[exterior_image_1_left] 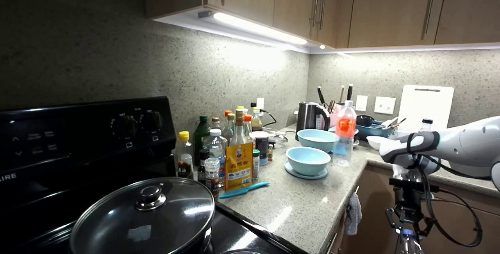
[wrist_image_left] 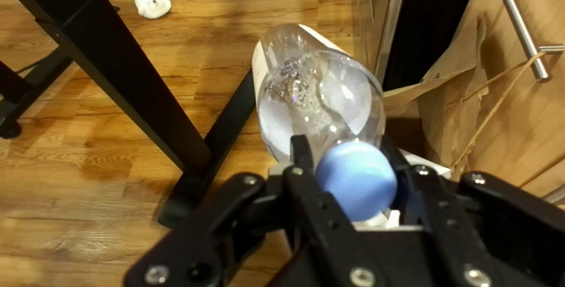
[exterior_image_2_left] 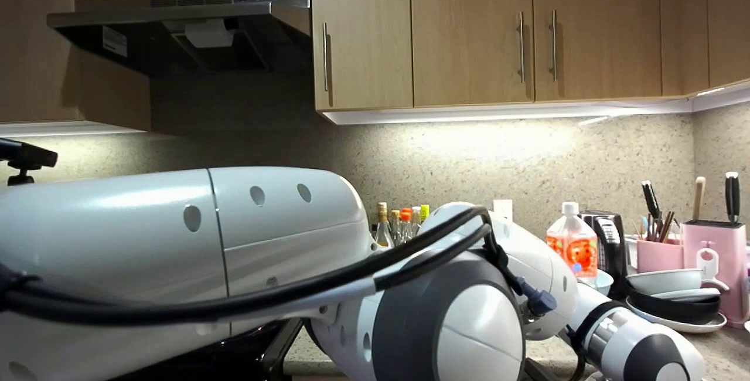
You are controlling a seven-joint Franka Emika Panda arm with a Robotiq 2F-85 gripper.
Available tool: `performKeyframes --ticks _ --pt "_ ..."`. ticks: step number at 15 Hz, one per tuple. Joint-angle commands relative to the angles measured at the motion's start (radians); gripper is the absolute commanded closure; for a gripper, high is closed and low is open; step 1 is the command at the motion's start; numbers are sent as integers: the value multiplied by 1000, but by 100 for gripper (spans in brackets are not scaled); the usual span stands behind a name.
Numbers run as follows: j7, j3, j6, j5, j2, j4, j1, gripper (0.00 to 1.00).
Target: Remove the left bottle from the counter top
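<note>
A clear plastic bottle with a blue cap, the left bottle (wrist_image_left: 320,88), is held over the wooden floor, off the counter top (exterior_image_1_left: 281,203). My gripper (wrist_image_left: 348,151) is shut on its neck, one finger on each side of the blue cap (wrist_image_left: 355,179). In the wrist view its cap faces the camera and its pale-labelled body points away. An exterior view has the gripper (exterior_image_1_left: 409,226) low in front of the cabinets, beyond the counter's front edge, with the bottle's lower part cut off by the frame. In another exterior view the gripper is out of sight.
An orange-labelled bottle (exterior_image_1_left: 345,129), teal bowls (exterior_image_1_left: 308,162) and several condiment bottles stand on the counter. A black table leg (wrist_image_left: 123,75) rises left of the held bottle. A paper bag (wrist_image_left: 459,92) hangs by a cabinet handle (wrist_image_left: 521,24) at right.
</note>
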Motion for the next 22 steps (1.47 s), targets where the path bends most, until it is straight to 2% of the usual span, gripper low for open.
performKeyframes --ticks 1,2,4,5,10,14,15,17,18,19,20,22 --pt "9 59 -37 -66 5 14 -19 86" --pt "11 68 0 -72 7 6 -17 61" --pt "10 74 -3 -80 6 6 -15 61" --pt "10 75 -3 -81 6 6 -15 86" --pt "-79 101 217 -119 6 3 10 86" --pt "-133 107 468 -160 6 -7 31 86" --pt "-137 114 498 -159 6 -9 30 86" --pt "-98 120 460 -156 6 5 27 86" --pt "-98 121 463 -155 7 5 27 61" --pt "-98 121 462 -155 7 5 27 61" --pt "-98 121 462 -155 7 5 27 86" --pt "-113 134 386 -151 6 12 21 86"
